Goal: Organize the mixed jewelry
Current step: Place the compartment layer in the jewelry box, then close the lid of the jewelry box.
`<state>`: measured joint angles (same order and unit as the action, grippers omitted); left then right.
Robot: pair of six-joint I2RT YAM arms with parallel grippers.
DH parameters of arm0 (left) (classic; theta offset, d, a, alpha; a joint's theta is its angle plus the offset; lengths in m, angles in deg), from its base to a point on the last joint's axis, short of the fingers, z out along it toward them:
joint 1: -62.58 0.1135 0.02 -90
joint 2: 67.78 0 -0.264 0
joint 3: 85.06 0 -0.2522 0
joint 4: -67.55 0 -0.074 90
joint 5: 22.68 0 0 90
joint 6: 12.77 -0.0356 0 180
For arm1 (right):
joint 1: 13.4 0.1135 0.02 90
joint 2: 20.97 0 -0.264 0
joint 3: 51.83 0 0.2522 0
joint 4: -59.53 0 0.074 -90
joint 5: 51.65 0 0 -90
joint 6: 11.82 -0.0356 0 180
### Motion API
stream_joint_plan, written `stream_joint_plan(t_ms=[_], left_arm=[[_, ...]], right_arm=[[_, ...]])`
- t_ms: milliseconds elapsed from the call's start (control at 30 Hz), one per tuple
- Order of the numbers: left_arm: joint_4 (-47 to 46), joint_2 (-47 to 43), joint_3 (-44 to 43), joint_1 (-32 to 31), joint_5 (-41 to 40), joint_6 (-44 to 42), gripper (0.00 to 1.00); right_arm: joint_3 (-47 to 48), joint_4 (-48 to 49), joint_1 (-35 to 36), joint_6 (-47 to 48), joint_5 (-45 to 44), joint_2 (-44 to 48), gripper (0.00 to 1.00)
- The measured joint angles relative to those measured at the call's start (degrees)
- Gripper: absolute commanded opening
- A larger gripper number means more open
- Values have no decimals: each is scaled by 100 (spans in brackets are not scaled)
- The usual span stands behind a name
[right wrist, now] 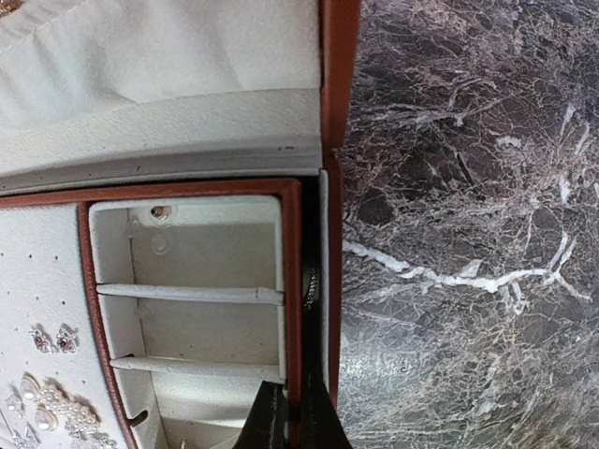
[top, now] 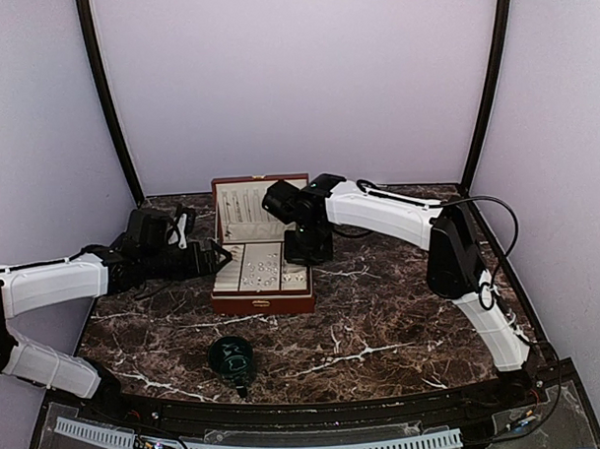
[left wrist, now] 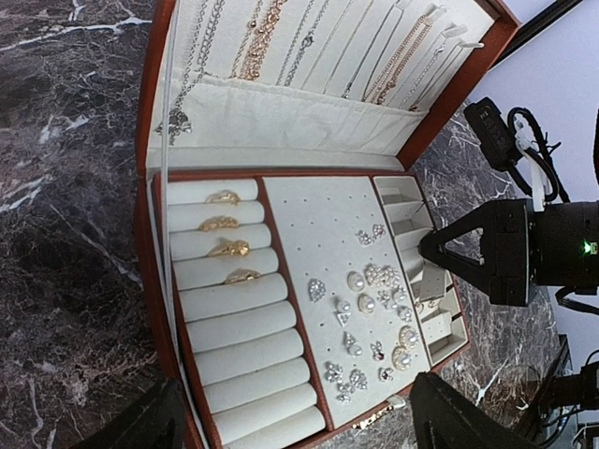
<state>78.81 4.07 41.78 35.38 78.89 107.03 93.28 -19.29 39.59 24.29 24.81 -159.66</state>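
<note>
Mixed jewelry (left wrist: 370, 318) | lying in open box (left wrist: 150, 122) | left fingers (left wrist: 449, 421) spread wide

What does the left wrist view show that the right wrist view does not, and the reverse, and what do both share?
Left wrist only: gold rings on the rolls, chains hanging in the lid. Right wrist only: a small stud in the compartment beside the lid. Both: the jewelry box, earrings on its dotted pad, the marble table.
</note>
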Motion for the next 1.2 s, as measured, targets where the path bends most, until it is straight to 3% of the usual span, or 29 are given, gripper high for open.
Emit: stream_joint_plan(t_ms=[300, 633, 833, 967, 1033, 1200], left_arm=[[68, -74, 0, 0, -37, 2, 87], [627, -369, -345, 125, -271, -155, 93], [1099, -291, -1593, 518, -37, -385, 95], [1154, 55, -2623, 855, 415, -520, 96], [1141, 319, -3014, 1062, 761, -518, 94], [1078, 1410, -3869, 1558, 1729, -398, 91]], right_arm=[[-87, 227, 66, -39, -157, 96, 36], [-1152, 977, 63, 271, -654, 1333, 63], [-2133, 1993, 13, 1189, -776, 2389, 73], [-2166, 2651, -205, 1716, -396, 2603, 81], [-2155, 2933, -411, 1939, -107, 2610, 89], [-1923, 3283, -1047, 2406, 675, 2474, 97]])
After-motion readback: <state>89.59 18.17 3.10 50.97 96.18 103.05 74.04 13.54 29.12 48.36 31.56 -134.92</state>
